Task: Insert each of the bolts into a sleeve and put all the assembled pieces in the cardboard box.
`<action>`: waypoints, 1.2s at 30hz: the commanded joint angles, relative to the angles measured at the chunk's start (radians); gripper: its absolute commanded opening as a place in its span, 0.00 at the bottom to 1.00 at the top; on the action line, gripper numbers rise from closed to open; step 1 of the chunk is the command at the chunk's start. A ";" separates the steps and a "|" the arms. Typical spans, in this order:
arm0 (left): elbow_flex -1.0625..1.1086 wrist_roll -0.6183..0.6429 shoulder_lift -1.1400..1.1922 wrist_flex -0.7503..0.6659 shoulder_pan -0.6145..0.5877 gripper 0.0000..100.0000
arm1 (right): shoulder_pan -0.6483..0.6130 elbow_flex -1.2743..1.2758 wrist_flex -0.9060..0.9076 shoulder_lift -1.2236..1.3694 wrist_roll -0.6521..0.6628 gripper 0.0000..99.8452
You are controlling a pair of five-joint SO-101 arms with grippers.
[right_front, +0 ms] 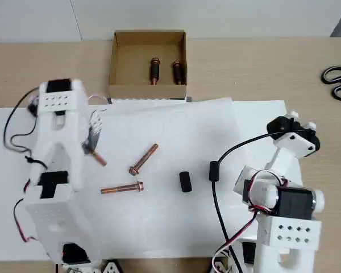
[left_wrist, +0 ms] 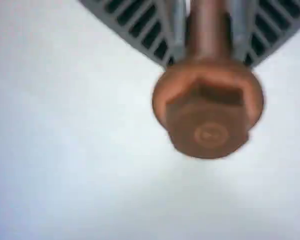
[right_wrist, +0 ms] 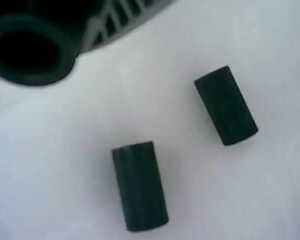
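My left gripper (right_front: pixel 92 141) hangs over the left side of the white paper, shut on a copper bolt (right_front: pixel 100 159). The left wrist view has that bolt's hex head (left_wrist: pixel 208 112) facing the camera, with its shank between the grey ribbed fingers (left_wrist: pixel 140 25). Two loose bolts (right_front: pixel 143 159) (right_front: pixel 122 187) lie on the paper. A black sleeve (right_front: pixel 185 181) lies mid-paper. My right gripper (right_wrist: pixel 40 40) holds a black sleeve (right_wrist: pixel 25 70) end-on above two lying sleeves (right_wrist: pixel 140 185) (right_wrist: pixel 225 105). The cardboard box (right_front: pixel 118 62) at the back holds two assembled pieces (right_front: pixel 156 69) (right_front: pixel 178 71).
A black cable (right_front: pixel 238 145) from the arm on the right loops over the paper, with a black cylinder (right_front: pixel 215 170) on its line. Scissors (right_front: pixel 338 81) lie at the far right of the table. The white paper (right_front: pixel 176 227) covers the middle of the table.
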 commanded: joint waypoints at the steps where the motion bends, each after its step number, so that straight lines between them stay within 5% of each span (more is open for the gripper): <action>1: -0.124 -0.014 -0.014 0.029 0.041 0.01 | 0.002 -0.006 -0.019 -0.008 0.011 0.00; 8: -0.236 -0.029 -0.014 0.029 0.144 0.01 | 0.002 -0.014 -0.035 -0.010 0.081 0.00; 13: -0.372 -0.189 -0.066 0.029 0.235 0.01 | -0.013 -0.014 -0.088 -0.010 0.172 0.00; 21: -0.536 -0.319 -0.203 0.002 0.356 0.01 | -0.157 -0.038 -0.077 -0.010 0.245 0.00; 36: -0.478 -0.384 -0.644 0.021 0.559 0.01 | -0.466 -0.213 0.039 -0.012 0.247 0.00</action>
